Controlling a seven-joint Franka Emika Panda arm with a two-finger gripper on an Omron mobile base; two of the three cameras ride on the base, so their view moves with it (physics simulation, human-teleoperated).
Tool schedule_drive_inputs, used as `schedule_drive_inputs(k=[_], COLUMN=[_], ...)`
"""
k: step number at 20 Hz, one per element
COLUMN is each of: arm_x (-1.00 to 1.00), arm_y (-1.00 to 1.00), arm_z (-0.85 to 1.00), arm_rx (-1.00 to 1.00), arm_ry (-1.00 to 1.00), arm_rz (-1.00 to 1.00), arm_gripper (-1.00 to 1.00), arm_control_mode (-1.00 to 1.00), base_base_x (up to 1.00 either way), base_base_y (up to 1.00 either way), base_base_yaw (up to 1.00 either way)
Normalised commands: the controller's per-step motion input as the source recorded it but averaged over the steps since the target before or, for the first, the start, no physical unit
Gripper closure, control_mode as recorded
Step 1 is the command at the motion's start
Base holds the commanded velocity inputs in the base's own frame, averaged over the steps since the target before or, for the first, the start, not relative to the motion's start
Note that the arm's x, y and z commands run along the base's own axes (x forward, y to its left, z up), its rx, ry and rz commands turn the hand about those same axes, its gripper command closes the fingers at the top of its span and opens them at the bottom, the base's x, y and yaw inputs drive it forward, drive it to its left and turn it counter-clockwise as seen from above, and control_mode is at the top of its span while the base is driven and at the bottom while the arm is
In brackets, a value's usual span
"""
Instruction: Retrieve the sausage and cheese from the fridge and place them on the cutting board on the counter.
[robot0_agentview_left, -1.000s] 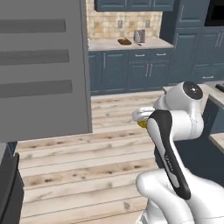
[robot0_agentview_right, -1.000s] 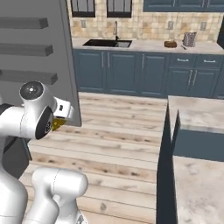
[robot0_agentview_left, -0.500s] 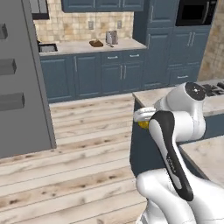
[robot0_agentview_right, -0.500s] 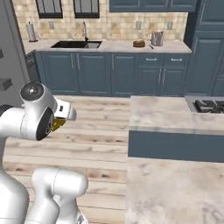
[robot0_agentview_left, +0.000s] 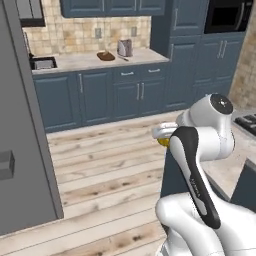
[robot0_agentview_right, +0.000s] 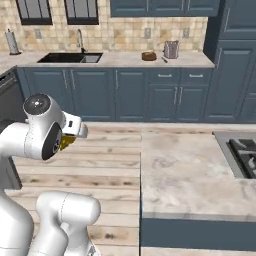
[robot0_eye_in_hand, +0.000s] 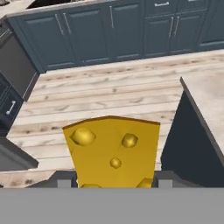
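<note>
Yellow cheese (robot0_agentview_left: 163, 141) peeks out beside the white arm in the left base view, high over the wood floor (robot0_agentview_left: 100, 170), with the grey fridge (robot0_agentview_left: 20, 125) at the left edge.

In the right base view the cheese (robot0_agentview_right: 66, 142) sits left of the beige counter (robot0_agentview_right: 185, 175).

In the hand view the gripper (robot0_eye_in_hand: 113, 183) is squeezing the cheese (robot0_eye_in_hand: 113, 151).

Both base views look forward from behind the arm, sharing the beige counter (robot0_agentview_left: 90, 60) (robot0_agentview_right: 125, 59) along the far wall, while the hand view looks down nearer, at the floor beside it.
</note>
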Motion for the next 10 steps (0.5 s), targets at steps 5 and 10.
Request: schedule_drive_inputs(k=[5, 10], arm_x=[0.0, 0.0], arm_y=[0.0, 0.0], arm_z=[0.0, 0.0], arm_rx=[0.0, 0.0], arm_ry=[0.0, 0.0], arm_rz=[0.0, 0.0], arm_gripper=[1.0, 1.0], arm_control_mode=[1.0, 1.0], base_base_x=[1.0, 1.0], base_base_y=[0.0, 0.01], base_base_yaw=[-0.08, -0.05])
